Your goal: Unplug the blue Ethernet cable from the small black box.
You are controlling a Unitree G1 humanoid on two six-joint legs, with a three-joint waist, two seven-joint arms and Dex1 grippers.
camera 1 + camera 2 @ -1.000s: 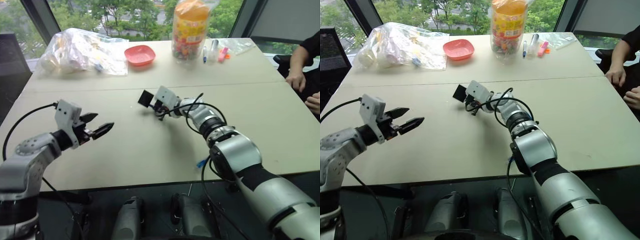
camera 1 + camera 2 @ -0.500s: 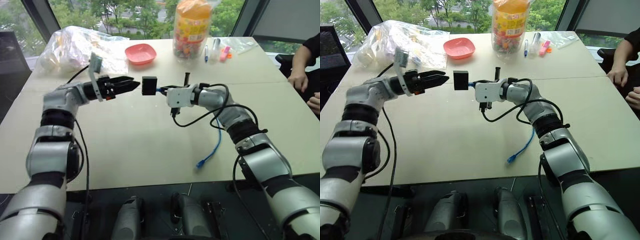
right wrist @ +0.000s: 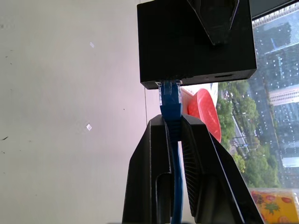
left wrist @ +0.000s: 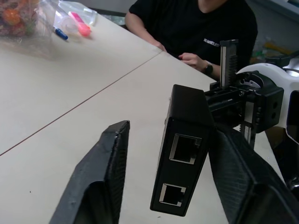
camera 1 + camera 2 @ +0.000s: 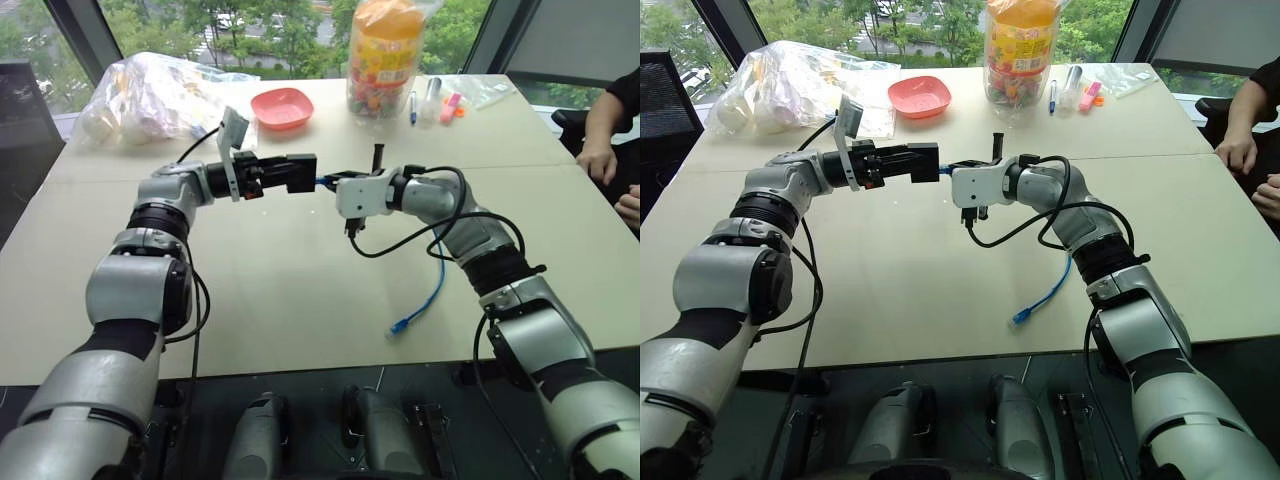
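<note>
The small black box point(image 5: 300, 172) hangs in the air above the table's middle, with the blue Ethernet cable point(image 5: 432, 285) plugged into its side. My right gripper point(image 3: 172, 120) is shut on the cable just behind the clear plug point(image 3: 170, 88). The rest of the cord droops to the table, and its free end point(image 5: 397, 327) lies near the front edge. My left gripper point(image 4: 170, 130) straddles the box point(image 4: 184, 154) from the opposite side. One of its fingers point(image 4: 243, 182) lies against the box, and the other finger point(image 4: 100, 182) stands a little apart from it.
At the back of the table point(image 5: 300, 300) are a red bowl point(image 5: 280, 108), a clear plastic bag of items point(image 5: 160, 95), a jar of sweets point(image 5: 380, 60) and pens point(image 5: 430, 100). A person's hands point(image 5: 600, 160) rest at the right edge.
My left arm swung in from the front left to the box, and its jaws narrowed around it. My right gripper raised the box and cable off the table, then held still.
</note>
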